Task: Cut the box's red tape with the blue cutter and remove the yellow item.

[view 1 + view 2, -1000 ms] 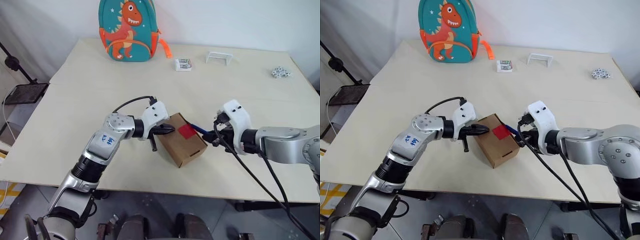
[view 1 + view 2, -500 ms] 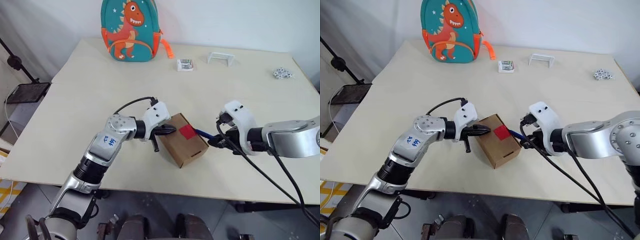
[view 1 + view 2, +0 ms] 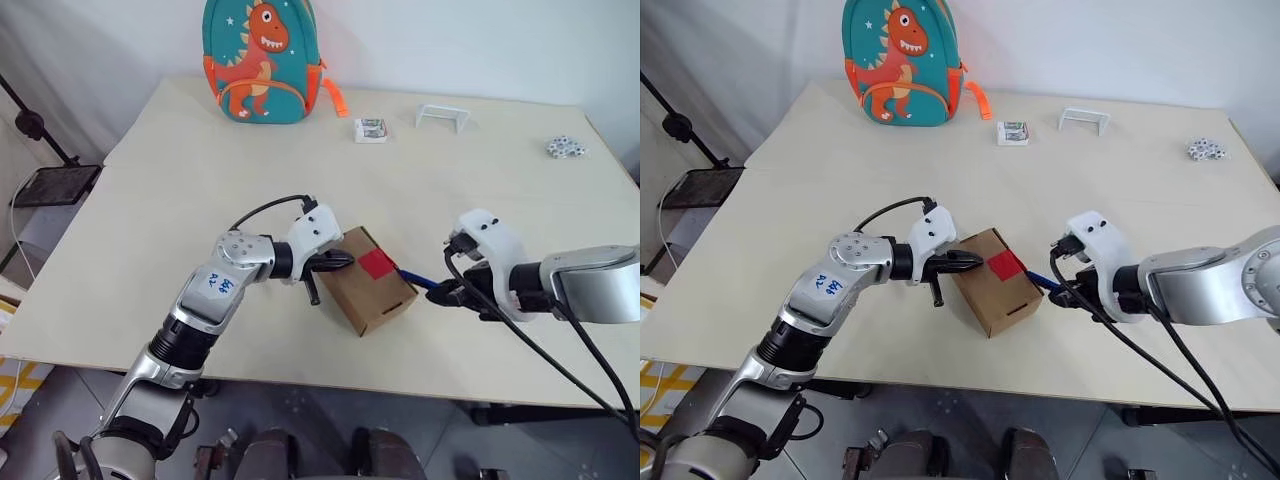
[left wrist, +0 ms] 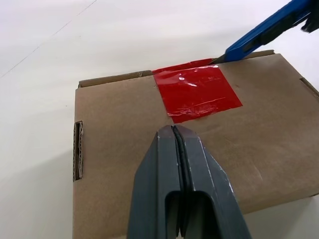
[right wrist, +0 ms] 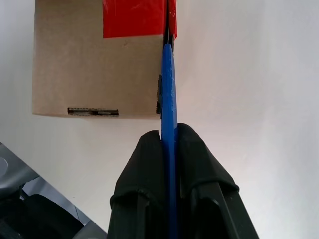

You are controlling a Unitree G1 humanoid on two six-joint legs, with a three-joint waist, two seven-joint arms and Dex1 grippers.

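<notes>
The brown box (image 3: 365, 292) lies near the table's front edge with its lid closed, and the red tape (image 3: 375, 263) sits across the lid's edge. My left gripper (image 3: 341, 260) is shut, its fingertips (image 4: 173, 130) resting on the lid just short of the red tape (image 4: 197, 92). To the right of the box, my right gripper (image 3: 447, 291) is shut on the blue cutter (image 3: 411, 277). The blue cutter (image 5: 169, 99) runs along the box's side, its tip at the tape's edge (image 5: 172, 30). The yellow item lies off the table, to the left.
A dinosaur backpack (image 3: 262, 60) stands at the table's far edge. A small card pack (image 3: 368, 130), a white bracket (image 3: 443, 116) and a cluster of small white pieces (image 3: 563, 147) lie along the far side, from the middle to the right. The table's front edge (image 3: 330, 375) runs just below the box.
My right hand has drawn back to the right, away from the box, with the cutter still gripped. The left gripper and the box have stayed put.
</notes>
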